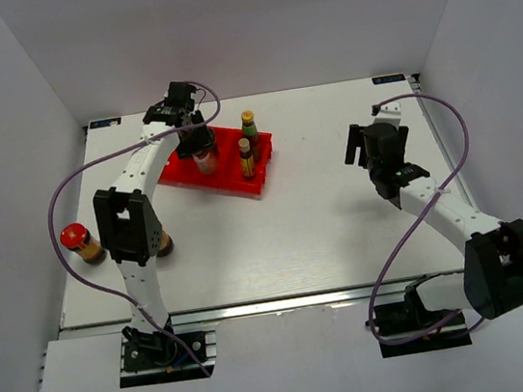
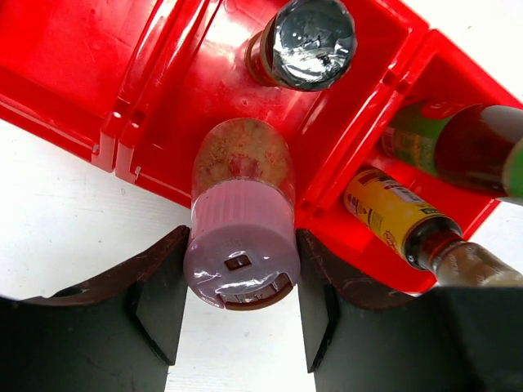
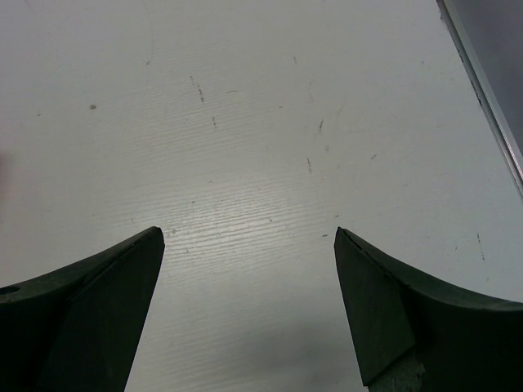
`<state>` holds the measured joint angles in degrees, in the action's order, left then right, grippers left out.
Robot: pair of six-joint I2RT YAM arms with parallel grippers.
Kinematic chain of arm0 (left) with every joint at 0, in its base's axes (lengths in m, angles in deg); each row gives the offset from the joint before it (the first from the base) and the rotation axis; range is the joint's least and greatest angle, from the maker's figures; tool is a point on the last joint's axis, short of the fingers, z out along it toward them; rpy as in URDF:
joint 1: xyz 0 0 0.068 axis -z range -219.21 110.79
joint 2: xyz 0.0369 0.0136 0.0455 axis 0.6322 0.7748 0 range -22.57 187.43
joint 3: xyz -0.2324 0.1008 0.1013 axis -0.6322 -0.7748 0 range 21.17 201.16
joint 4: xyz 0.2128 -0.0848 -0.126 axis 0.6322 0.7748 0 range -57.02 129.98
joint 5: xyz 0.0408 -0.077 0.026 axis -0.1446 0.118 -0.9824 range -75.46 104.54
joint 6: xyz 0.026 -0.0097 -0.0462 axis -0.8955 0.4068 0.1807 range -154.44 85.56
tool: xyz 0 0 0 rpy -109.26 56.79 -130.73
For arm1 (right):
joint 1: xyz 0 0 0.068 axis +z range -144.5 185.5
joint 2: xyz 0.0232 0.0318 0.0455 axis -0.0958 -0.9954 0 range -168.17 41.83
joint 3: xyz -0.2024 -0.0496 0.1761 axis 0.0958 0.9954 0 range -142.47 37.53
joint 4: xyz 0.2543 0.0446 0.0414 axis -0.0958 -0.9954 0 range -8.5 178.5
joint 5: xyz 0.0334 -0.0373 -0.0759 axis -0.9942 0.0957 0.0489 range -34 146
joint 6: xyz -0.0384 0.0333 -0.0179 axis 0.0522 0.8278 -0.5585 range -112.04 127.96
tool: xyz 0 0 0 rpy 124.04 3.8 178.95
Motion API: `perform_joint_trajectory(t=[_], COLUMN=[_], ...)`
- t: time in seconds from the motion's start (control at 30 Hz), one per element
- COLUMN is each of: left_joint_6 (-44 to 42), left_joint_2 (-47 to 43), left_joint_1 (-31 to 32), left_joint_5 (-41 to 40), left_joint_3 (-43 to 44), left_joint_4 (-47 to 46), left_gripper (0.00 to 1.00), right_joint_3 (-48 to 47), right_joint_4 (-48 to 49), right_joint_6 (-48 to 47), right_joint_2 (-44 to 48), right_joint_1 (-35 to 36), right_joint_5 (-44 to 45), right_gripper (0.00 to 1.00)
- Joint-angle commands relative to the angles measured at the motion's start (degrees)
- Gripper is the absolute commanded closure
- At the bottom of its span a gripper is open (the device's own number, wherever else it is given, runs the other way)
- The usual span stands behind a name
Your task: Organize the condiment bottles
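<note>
Fingers of the left claw [image 2: 241,238] are clamped on the pink-capped bottle [image 2: 242,175], one on each side of the cap. The bottle is being lowered at a tilt into the middle compartment of the red tray [image 2: 73,73]. Just behind it, in the same compartment, stands the dark-capped bottle [image 2: 310,41]. Over the divider, in the compartment to the right, two more stand close together: the yellow-labelled bottle [image 1: 246,157] nearer the arms and the green bottle [image 1: 249,125] behind it. The tray's left compartment holds nothing that the wrist view shows. Out on the table [image 1: 326,236], well apart from the tray, a red-lidded jar [image 1: 80,243] stands near the left edge. What looks like a second brown jar [image 1: 164,242] peeks out from behind the left arm, though most of it is hidden. Over on the other side, the right claw [image 3: 249,233] hangs above bare tabletop with its fingers spread wide apart and nothing between them, well away from the tray and every bottle.
</note>
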<state>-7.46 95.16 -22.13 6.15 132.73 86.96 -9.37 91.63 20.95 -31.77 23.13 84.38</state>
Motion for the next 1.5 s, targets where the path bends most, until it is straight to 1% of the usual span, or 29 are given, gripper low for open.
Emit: perform_joint_trajectory(t=[0.0, 0.07, 0.23, 0.27, 0.33, 0.47, 0.6, 0.63, 0.7, 0.73, 0.77, 0.87, 0.93, 0.97, 1.03, 1.07, 1.1, 1.17, 1.23, 1.33, 1.37, 1.43, 1.47], left_joint_6=[-0.70, -0.79, -1.67, -1.93, -2.20, -2.02, -2.11, -2.11, -2.20, -2.37, -2.55, -2.81, -2.99, -2.90, -2.90, -2.73, -2.72, -2.64, -2.55, -1.67, -0.36, 0.96, 2.62], left_joint_2=[-0.40, 1.44, 5.31, 5.49, 6.10, 7.16, 7.34, 7.25, 6.99, 6.98, 6.98, 6.99, 7.07, 7.07, 6.99, 6.81, 6.55, 4.80, 3.21, -2.40, -6.42, -11.10, -16.34], left_joint_1=[0.15, 0.15, 0.14, 0.15, 0.15, 0.15, 0.15, 0.15, 0.15, 0.15, 0.06, 0.14, 0.06, 0.06, 0.06, 0.06, 0.14, 0.15, 0.15, 0.06, 0.06, 0.15, 0.06], left_joint_5=[-0.31, -0.23, 0.21, 0.38, 0.91, -0.76, -0.06, -0.06, -0.06, 0.03, 0.03, -0.06, -0.06, 0.03, 0.03, -0.32, -0.49, -0.93, -1.55, -2.86, -3.39, -4.79, -5.41], left_joint_3=[2.51, 4.18, 7.43, 7.26, 6.56, 8.04, 9.28, 9.19, 8.84, 8.84, 8.93, 9.11, 9.37, 9.54, 10.07, 10.25, 10.33, 10.16, 9.72, 5.61, 1.24, -4.14, -10.08], left_joint_4=[0.25, 0.60, 2.71, 2.54, 2.62, 3.94, 3.68, 3.59, 3.24, 3.33, 3.42, 3.42, 3.50, 3.68, 4.12, 4.29, 4.30, 4.21, 4.12, 2.89, 1.67, -0.70, -1.67], left_gripper=[0.79, 0.78, 0.69, 0.63, 0.63, 0.62, 0.50, 0.41, 0.38, 0.32, 0.30, 0.29, 0.26, 0.21, 0.18, 0.12, 0.08, 0.02, 0.02, 0.02, 0.02, 0.02, 0.02], right_joint_3=[-1.36, -1.53, -2.24, -2.32, -2.32, -2.06, -1.97, -2.06, -2.06, -2.06, -2.06, -2.06, -2.06, -2.06, -1.97, -1.97, -1.80, -1.71, -1.62, -1.45, -1.53, -1.62, -1.53], right_joint_4=[1.17, 0.82, 0.20, 0.38, 0.47, 0.55, 0.73, 0.64, 0.55, 0.55, 0.55, 0.38, 0.29, 0.20, 0.20, 0.20, 0.20, 0.38, 0.38, 0.56, 0.29, 0.12, 0.29], right_joint_6=[-0.51, -0.69, -0.87, -1.13, -1.22, -1.30, -1.39, -1.39, -1.48, -1.48, -1.39, -1.57, -1.57, -1.57, -1.57, -1.48, -1.48, -1.57, -1.74, -1.92, -1.75, -1.48, -1.31], right_joint_2=[-0.66, -1.19, -2.60, -2.77, -3.04, -2.77, -2.86, -2.95, -3.04, -3.04, -2.95, -2.86, -2.69, -2.69, -2.42, -2.25, -2.25, -1.98, -1.72, -1.02, -0.84, -0.05, 0.65], right_joint_1=[-0.23, -0.31, -0.31, -0.23, -0.31, -0.31, -0.23, -0.23, -0.23, -0.31, -0.31, -0.31, -0.31, -0.31, -0.31, -0.31, -0.31, -0.31, -0.31, -0.31, -0.31, -0.31, -0.31], right_joint_5=[2.03, 2.12, 2.82, 2.82, 2.91, 3.26, 3.26, 3.52, 3.70, 3.79, 3.87, 4.22, 4.58, 4.66, 4.67, 4.40, 4.31, 4.31, 3.79, 1.16, -0.94, -2.71, -3.94], right_gripper=[0.11, 0.11, 0.11, 0.11, 0.11, 0.11, 0.11, 0.11, 0.11, 0.11, 0.11, 0.11, 0.11, 0.10, 0.11, 0.11, 0.11, 0.11, 0.11, 0.11, 0.11, 0.11, 0.11])
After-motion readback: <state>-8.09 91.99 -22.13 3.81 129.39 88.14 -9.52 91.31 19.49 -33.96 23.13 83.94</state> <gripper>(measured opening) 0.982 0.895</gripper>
